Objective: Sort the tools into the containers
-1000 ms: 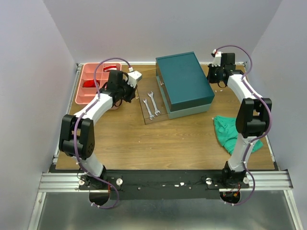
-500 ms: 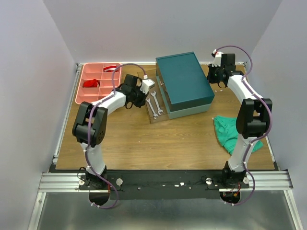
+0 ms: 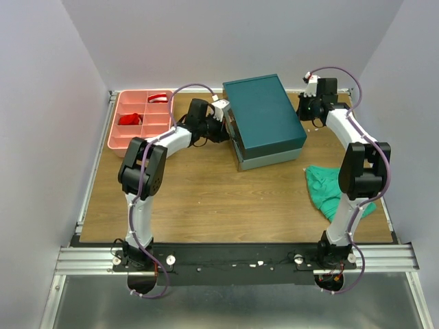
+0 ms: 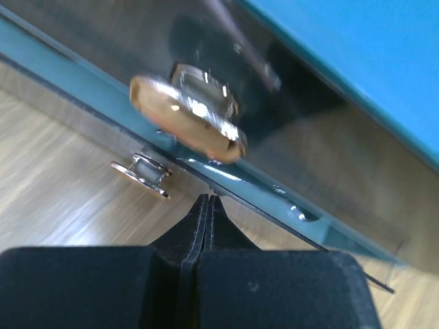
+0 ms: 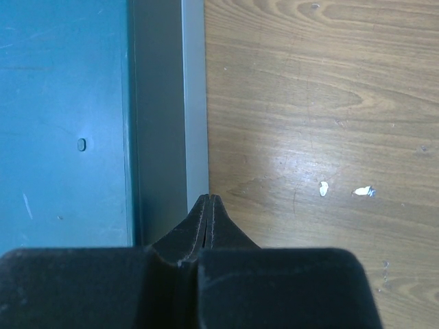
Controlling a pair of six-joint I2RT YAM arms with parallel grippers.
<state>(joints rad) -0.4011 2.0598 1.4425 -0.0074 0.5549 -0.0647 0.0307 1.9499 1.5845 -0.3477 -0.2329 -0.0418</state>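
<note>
The teal box (image 3: 264, 116) with its grey base (image 3: 271, 160) stands at the back middle. Its clear tray is slid in; only the tray front with a gold knob (image 4: 188, 120) shows in the left wrist view. The two wrenches are hidden. My left gripper (image 3: 225, 118) is shut and empty, its tip (image 4: 208, 199) against the tray front just below the knob. My right gripper (image 3: 308, 110) is shut and empty, its tip (image 5: 208, 199) at the grey base edge (image 5: 194, 103) on the box's right side. The pink divided tray (image 3: 140, 120) holds red items (image 3: 129, 119); no hammers are recognisable.
A green cloth (image 3: 333, 188) lies crumpled at the right, beside the right arm. The pink tray sits in the back left corner against the table frame. Bare wood table (image 3: 219, 199) lies in front of the box.
My left gripper has swept right from the pink tray to the box's left side. The clear tray with the two wrenches has slid into the box. The right arm has not moved.
</note>
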